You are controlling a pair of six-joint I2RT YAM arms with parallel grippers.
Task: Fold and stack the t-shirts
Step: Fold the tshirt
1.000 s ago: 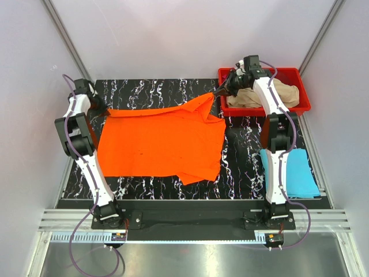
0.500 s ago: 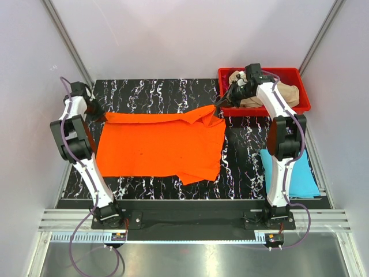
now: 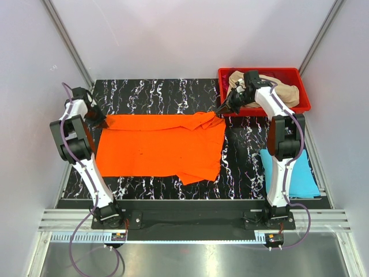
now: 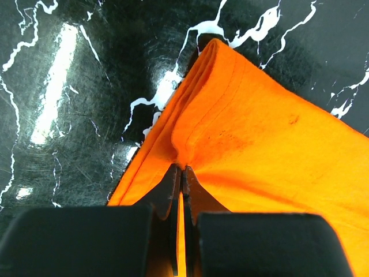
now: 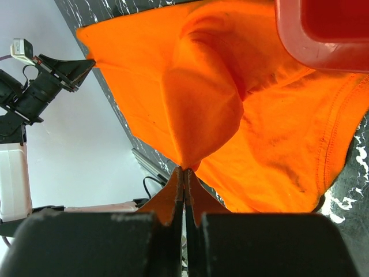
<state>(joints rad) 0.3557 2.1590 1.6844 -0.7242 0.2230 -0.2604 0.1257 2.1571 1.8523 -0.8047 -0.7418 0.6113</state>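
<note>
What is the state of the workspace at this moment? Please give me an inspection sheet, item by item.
Surface: black marbled table, partly covered by cloth.
Job's things: orange t-shirt laid out with its far edge folded over; light blue t-shirt lying by the right arm's base; beige t-shirt crumpled in the red bin.
Clutter: nothing seen.
Grippers: left gripper shut on the orange t-shirt's far left corner; right gripper shut on its far right corner, beside the bin.
Cables: purple cables run along both arms.
Surroundings: white walls; metal rail at the near edge.

matt cloth orange tee (image 3: 155,147), glossy tbl (image 3: 161,95)
</note>
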